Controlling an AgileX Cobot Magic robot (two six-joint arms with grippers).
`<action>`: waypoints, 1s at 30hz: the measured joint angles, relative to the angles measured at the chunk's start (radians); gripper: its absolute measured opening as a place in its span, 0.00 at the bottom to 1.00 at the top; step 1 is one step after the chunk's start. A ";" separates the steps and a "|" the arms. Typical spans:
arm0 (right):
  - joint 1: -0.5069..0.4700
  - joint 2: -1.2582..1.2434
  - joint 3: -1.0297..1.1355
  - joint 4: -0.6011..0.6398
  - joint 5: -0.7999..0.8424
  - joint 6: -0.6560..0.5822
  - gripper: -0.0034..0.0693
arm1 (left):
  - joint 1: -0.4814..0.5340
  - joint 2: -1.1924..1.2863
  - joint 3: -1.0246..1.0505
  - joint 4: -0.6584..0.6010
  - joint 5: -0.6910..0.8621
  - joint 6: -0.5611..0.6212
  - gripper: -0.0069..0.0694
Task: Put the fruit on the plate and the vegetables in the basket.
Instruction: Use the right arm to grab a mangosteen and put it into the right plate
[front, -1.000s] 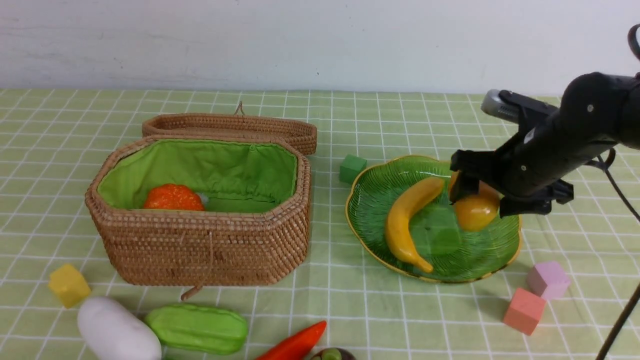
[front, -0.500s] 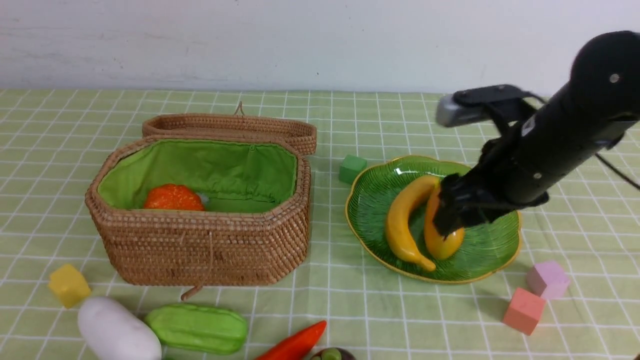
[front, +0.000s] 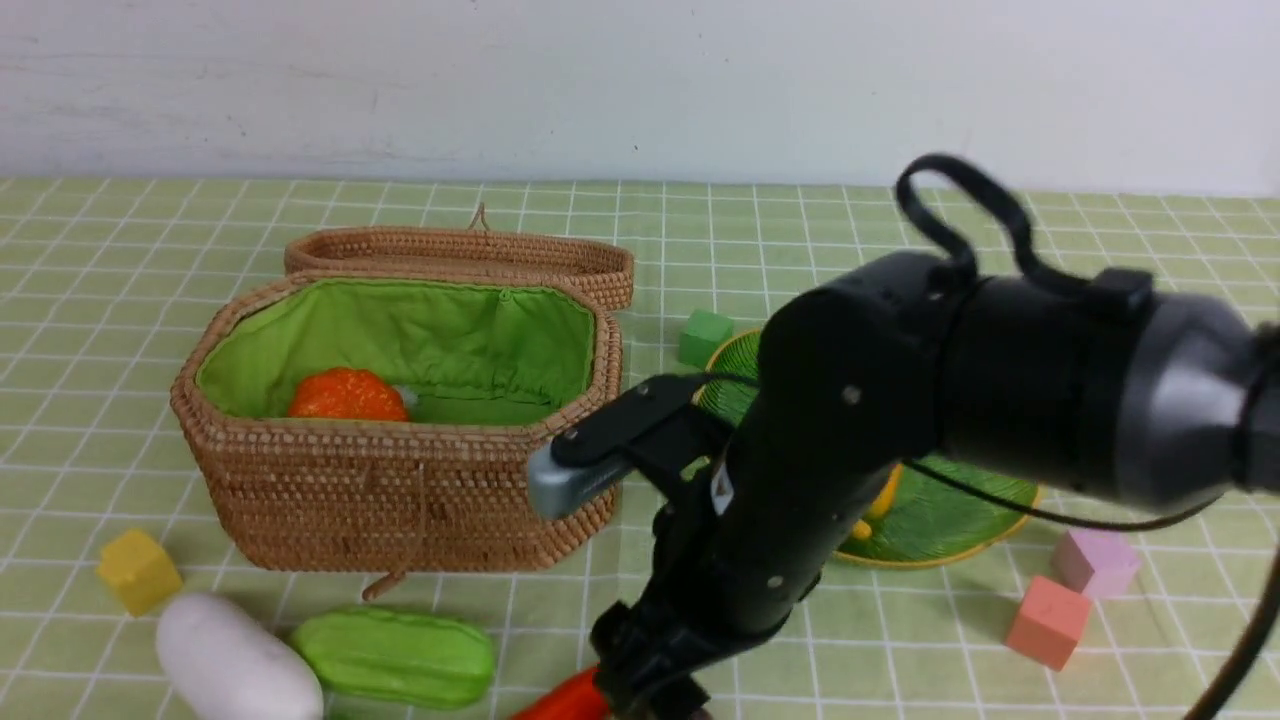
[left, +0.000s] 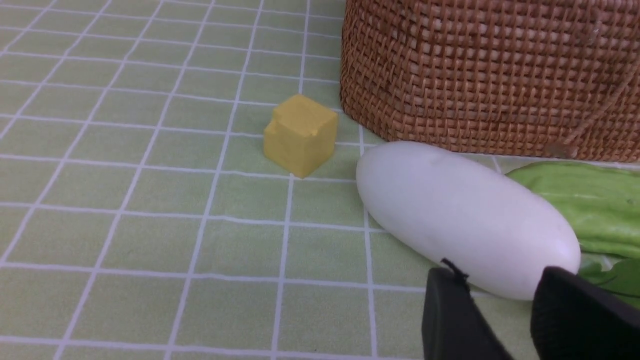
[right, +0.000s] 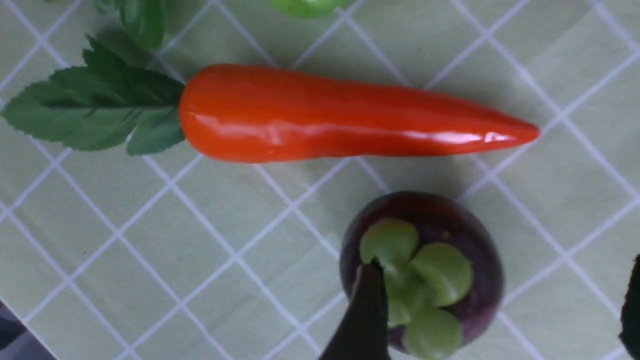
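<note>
You're on a fruit pick: your right gripper (right: 502, 290) hovers, jaws spread wide, over the small round dark purple mangosteen with green sepals (right: 440, 260). Next, lower and close gently - it may roll.

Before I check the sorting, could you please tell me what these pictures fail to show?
Front view: the right arm hides most of the plate and its fruit, and the mangosteen.
Left wrist view: the frame edge cuts off the gourd.
</note>
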 joint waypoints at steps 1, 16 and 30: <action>0.004 0.007 0.000 0.004 -0.003 0.001 0.92 | 0.000 0.000 0.000 0.000 0.000 0.000 0.40; 0.011 0.132 0.000 0.102 0.012 0.001 0.81 | 0.000 0.000 0.000 0.000 0.000 0.000 0.40; 0.003 0.049 -0.006 -0.038 0.066 0.003 0.81 | 0.000 0.000 0.000 0.000 0.000 0.000 0.40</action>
